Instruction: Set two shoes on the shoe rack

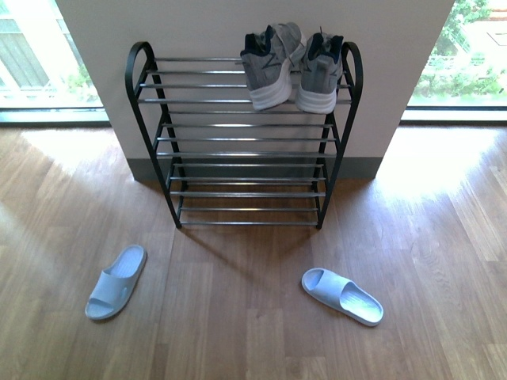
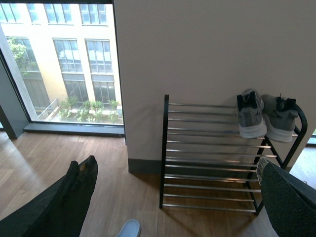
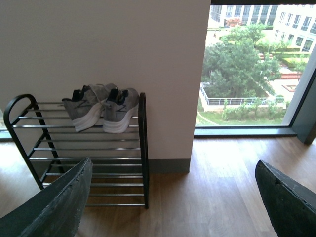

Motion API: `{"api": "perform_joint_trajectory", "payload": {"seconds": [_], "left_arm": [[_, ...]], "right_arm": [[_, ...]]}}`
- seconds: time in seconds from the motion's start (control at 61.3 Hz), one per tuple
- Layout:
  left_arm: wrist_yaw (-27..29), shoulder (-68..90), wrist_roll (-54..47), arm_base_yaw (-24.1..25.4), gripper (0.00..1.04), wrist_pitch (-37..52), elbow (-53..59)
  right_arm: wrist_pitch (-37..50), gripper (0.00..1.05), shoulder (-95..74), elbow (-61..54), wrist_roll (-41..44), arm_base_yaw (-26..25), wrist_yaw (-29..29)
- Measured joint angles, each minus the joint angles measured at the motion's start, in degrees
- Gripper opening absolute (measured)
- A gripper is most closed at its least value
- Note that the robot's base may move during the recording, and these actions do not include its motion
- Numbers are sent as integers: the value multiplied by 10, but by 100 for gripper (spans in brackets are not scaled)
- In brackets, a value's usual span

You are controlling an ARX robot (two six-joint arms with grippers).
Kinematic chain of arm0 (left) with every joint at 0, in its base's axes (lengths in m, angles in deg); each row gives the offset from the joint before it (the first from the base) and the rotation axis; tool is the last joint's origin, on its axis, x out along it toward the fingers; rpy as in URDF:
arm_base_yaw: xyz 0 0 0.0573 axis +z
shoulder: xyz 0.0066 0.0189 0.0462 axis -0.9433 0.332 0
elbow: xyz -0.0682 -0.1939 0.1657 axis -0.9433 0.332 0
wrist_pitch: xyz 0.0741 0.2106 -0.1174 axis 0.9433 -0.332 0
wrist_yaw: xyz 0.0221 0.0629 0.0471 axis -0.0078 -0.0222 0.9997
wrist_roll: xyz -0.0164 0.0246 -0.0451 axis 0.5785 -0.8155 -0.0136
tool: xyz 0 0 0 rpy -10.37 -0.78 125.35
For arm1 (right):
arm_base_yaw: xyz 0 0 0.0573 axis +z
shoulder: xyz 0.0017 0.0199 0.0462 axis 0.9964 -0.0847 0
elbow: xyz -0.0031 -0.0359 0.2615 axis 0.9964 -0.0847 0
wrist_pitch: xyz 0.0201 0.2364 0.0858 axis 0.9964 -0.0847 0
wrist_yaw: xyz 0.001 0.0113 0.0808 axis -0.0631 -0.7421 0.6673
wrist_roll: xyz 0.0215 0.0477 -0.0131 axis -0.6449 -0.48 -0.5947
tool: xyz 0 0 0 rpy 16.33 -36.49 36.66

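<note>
Two slippers: the left slipper (image 1: pixel 116 282) and right slipper (image 1: pixel 342 295) lay well apart on the floor (image 1: pixel 238 340), in front of the rack (image 1: pixel 230 139), one toward each side. Neither was on a tier, so the task looked barely begun.
Rack: it stood against the wall (image 1: pixel 238 24). Its lower tiers were bare, which left room for both slippers.
Sneakers: the sneakers (image 1: pixel 269 73) sat side by side at the right end of the top tier, already stored and out of the way.
Left hand: the left hand (image 2: pixel 177 168) had its fingers spread wide and held nothing. It was raised and facing the rack, probably because the left slipper was its nearer pick.
Right hand: the right hand (image 3: pixel 174 165) was likewise spread and empty, on the side of the right slipper.
Front view: only this view showed both slippers whole and their spacing. Neither arm appeared in it.
Left wrist view: it caught just the tip of one slipper at the frame's edge.
Right wrist view: it showed no slipper, only the whole width of the rack and a window (image 3: pixel 247 64).
</note>
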State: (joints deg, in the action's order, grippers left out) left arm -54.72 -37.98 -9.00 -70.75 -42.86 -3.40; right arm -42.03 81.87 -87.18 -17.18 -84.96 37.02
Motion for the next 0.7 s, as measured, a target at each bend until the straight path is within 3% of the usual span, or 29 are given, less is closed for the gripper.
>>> {"api": "perform_joint_trajectory", "payload": {"seconds": [0.701], "left_arm": [[0, 0, 0, 0, 95, 0, 0]], "right_arm": [[0, 96, 1, 0, 0, 0, -1]]}}
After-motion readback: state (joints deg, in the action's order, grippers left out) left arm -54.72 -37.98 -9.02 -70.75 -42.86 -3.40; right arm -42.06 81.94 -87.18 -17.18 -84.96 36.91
